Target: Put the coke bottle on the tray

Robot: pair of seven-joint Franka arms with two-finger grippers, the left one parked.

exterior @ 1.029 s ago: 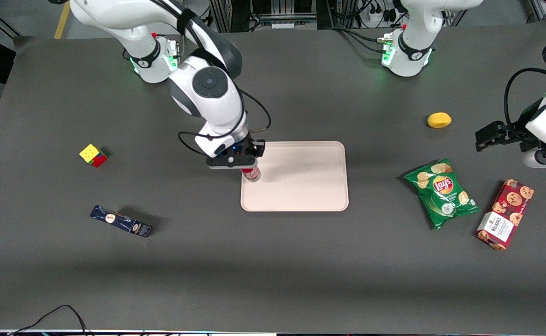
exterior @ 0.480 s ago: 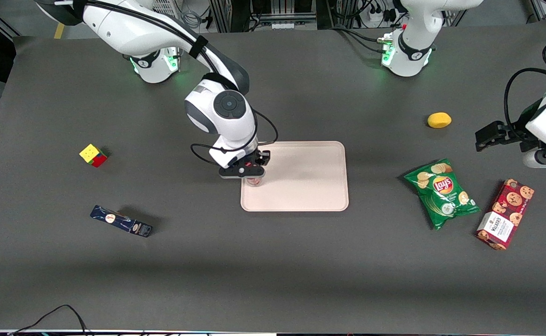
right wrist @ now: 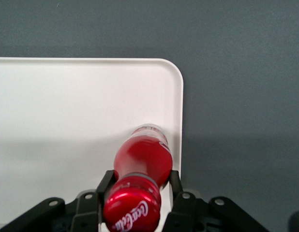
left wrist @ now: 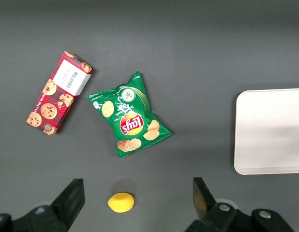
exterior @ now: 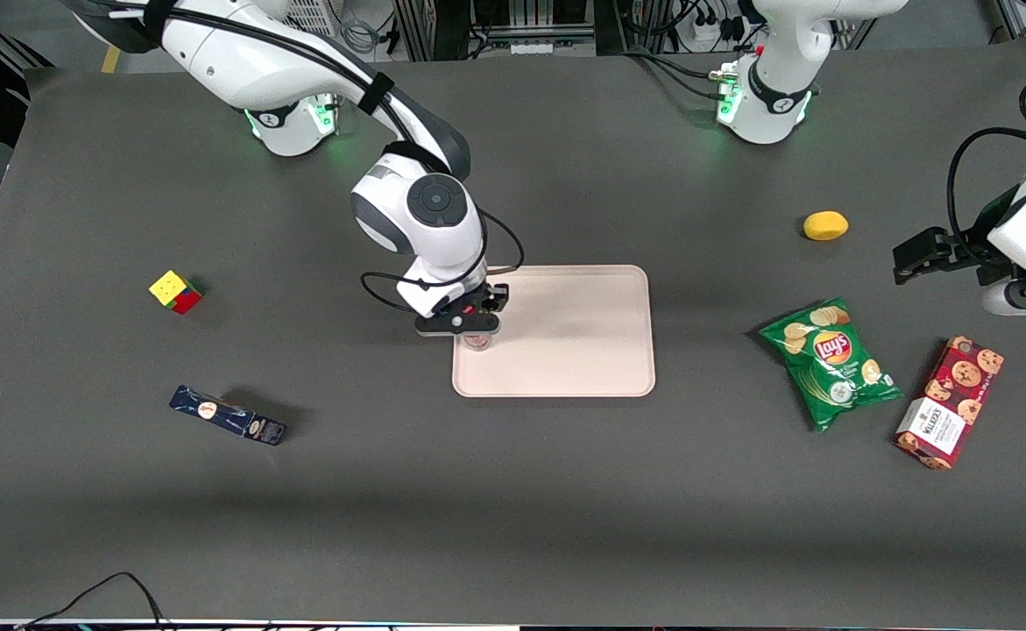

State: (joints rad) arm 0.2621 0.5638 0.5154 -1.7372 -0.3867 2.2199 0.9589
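Coke bottle (right wrist: 142, 162): upright, long axis vertical, hanging straight below my claw (exterior: 470, 326), which pinches it at the neck just under the red cap; one finger (right wrist: 105, 182) sits on each side. Its clear base is over the tray, close to the rim about midway along the left edge; whether the base already touches the tray floor, I cannot tell. I judge the coming move to be a short lowering and release, with little margin to that rim.

Front view, left to right:
- Puzzle cube (exterior: 175, 291), left of frame, on the desk.
- Dark blue oblong box (exterior: 227, 415), lower left, lying flat.
- Claw with bottle, centre-left, at the tray's left edge.
- Tray (exterior: 583, 342), centre; it holds nothing but the bottle at its edge.
- Lemon (exterior: 825, 226), upper right.
- Green crisp bag (exterior: 830, 361), right, nearer the camera than the lemon.
- Red biscuit box (exterior: 949, 401), far right, just beside the bag.
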